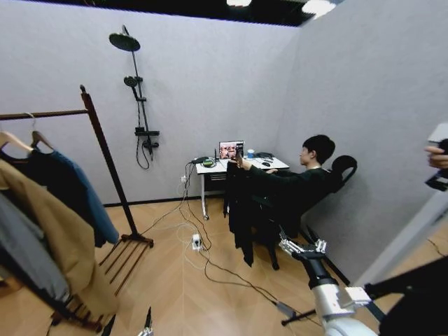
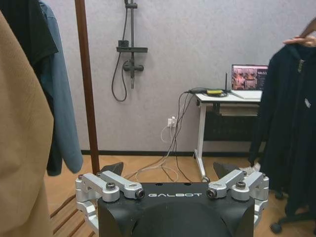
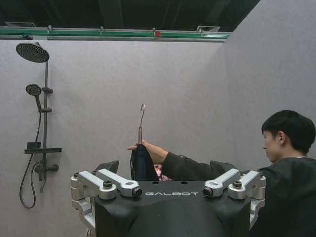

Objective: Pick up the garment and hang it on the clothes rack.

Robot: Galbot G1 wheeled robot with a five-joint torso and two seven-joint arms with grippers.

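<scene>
Your right hand (image 1: 302,246) reaches forward at the lower right of the head view, fingers spread, holding nothing. Your left hand (image 2: 170,174) sits low near the rack's foot, fingers likewise spread and holding nothing.

One clothes rack (image 1: 105,150) stands at your left on the wood floor (image 1: 182,287); its rail carries a tan coat (image 1: 59,238) and a dark teal-blue jacket (image 1: 80,192), two pieces you can clearly tell.

Farther off, one garment (image 1: 239,210), long and black, hangs in mid-air from a seated person's raised hand (image 3: 148,149); its metal hook (image 3: 141,118) points straight up. It is well apart from both the rack and your hands.

Behind it you have one small white table (image 1: 241,166) with one laptop (image 1: 231,149), then grey walls and one black shower pole (image 1: 138,98).
</scene>
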